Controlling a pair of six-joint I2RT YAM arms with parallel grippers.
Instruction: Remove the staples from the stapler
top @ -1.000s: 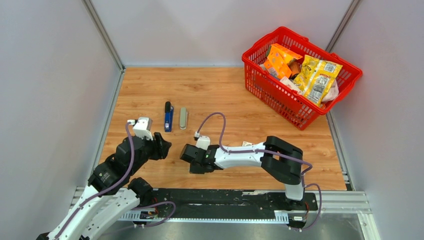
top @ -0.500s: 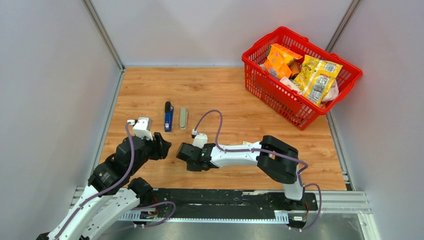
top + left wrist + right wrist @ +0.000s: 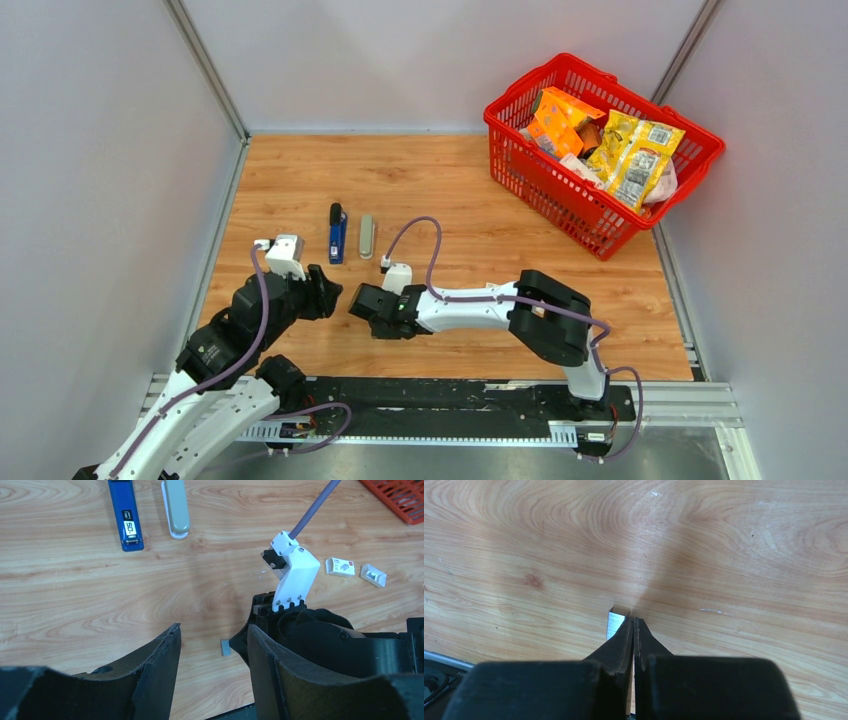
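My right gripper [image 3: 633, 622] is pinched shut on nothing. The staples [image 3: 616, 623] lie on the tabletop [image 3: 724, 540], touching the left of its tip. My left gripper [image 3: 212, 641] hangs open well above the table. The blue stapler [image 3: 127, 517] and a grey piece [image 3: 176, 507] lie ahead, so unloading looks nearly done.

**Black-and-White Arms, Purple Cables**

The left arm [image 3: 215, 345] and right arm [image 3: 470, 308] had white link shells between bulky black joints. A purple cable [image 3: 319, 503] ran along each. The left gripper [image 3: 212, 632] had thick matte-black fingers [image 3: 150, 672]; the right gripper [image 3: 633, 621] had slim black wedges. A white bracket [image 3: 296, 577] carried a row of small screws.
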